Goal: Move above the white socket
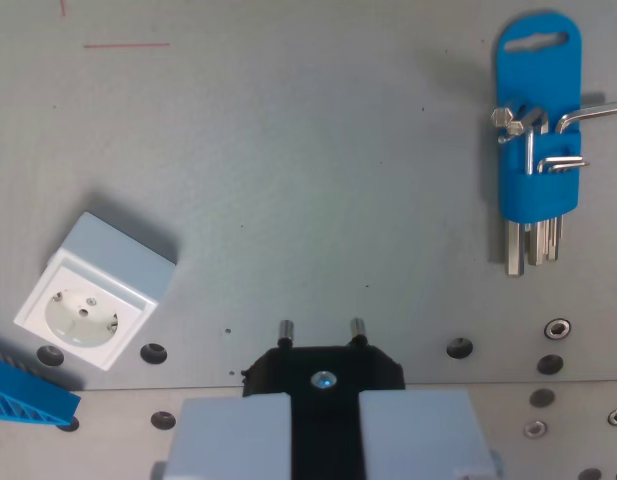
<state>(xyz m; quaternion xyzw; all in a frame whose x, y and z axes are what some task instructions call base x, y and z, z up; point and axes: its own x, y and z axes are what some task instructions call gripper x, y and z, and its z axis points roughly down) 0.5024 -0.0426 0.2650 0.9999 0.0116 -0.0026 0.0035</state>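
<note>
Even, fairly bright light, cool cast. Soft shadows fall up-right of the socket point(88, 292) & up-left of the hex key holder point(539, 120). Small glare on keys, screw. Near end effector point(323, 335) pads slightly soft; rest sharp.

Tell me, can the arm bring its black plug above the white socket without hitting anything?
Probably yes. The white socket lies toward the wrist view's left of the plug, with bare table between them.

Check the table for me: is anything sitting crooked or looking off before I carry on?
The white socket sits rotated, not square to the table edge, at the wrist view's lower left. The gripper holds a black plug well to its right, not above it. The hex key set looks orderly.
</note>
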